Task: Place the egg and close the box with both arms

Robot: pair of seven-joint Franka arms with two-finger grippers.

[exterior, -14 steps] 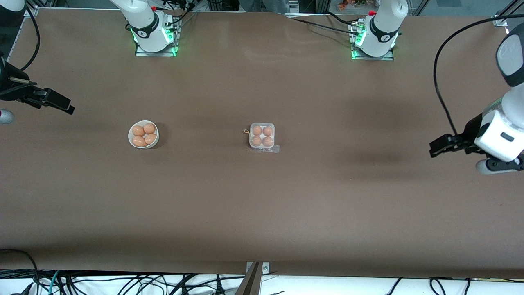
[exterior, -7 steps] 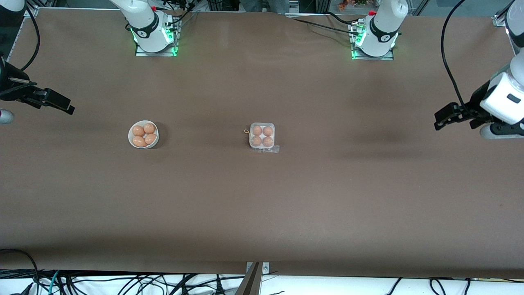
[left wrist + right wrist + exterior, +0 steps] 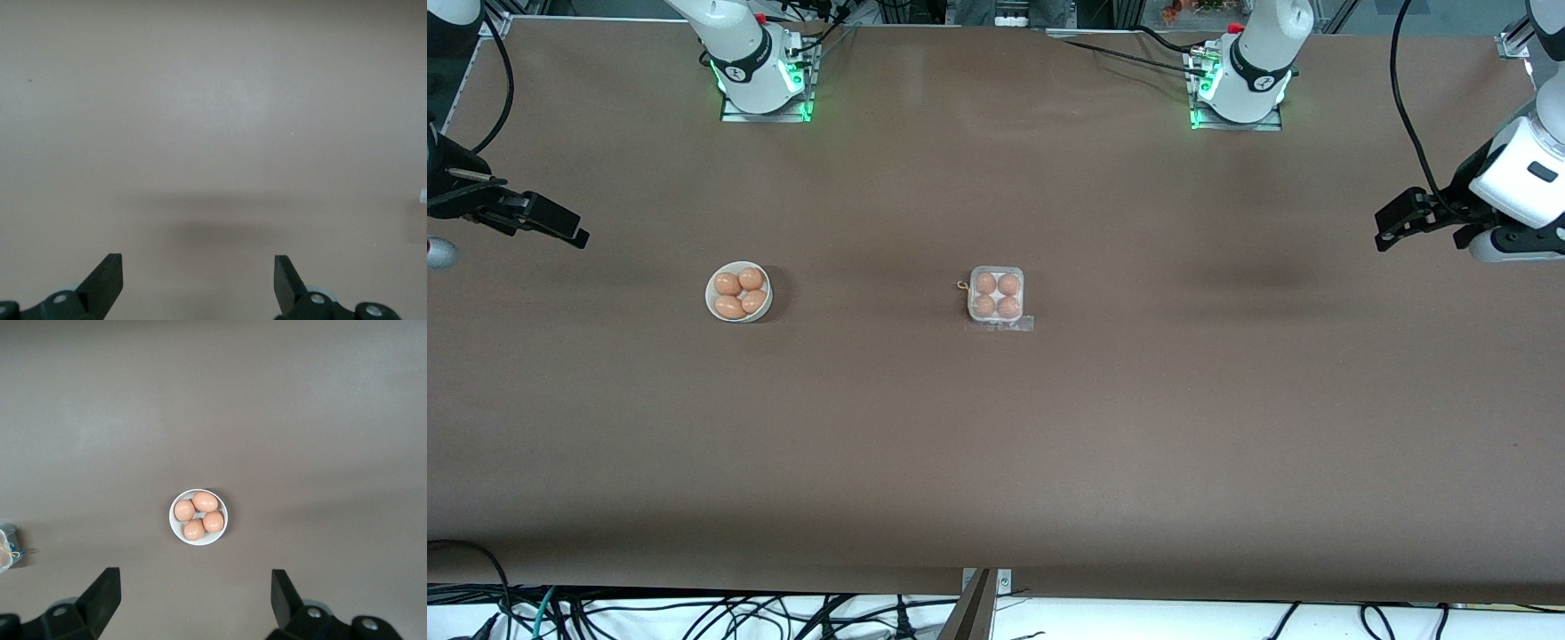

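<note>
The box (image 3: 996, 296) sits mid-table, a white tray with an orange-brown egg (image 3: 985, 283) in each cell. Its clear lid looks folded down over them. One edge of the box shows in the right wrist view (image 3: 5, 547). My left gripper (image 3: 1385, 228) hangs open and empty over bare table at the left arm's end, and its wrist view (image 3: 198, 270) shows only tabletop and a sliver of the box. My right gripper (image 3: 574, 227) hangs open and empty over the right arm's end of the table (image 3: 193, 583), well away from the box.
A round white bowl (image 3: 711, 295) with several more brown eggs stands between the box and the right arm's end, and it shows in the right wrist view (image 3: 175, 527). A small yellowish bit (image 3: 962, 285) lies beside the box. Cables hang off the table's front edge.
My left gripper has swung along the left arm's end of the table toward the robots' bases. The right arm, box and bowl have not moved.
</note>
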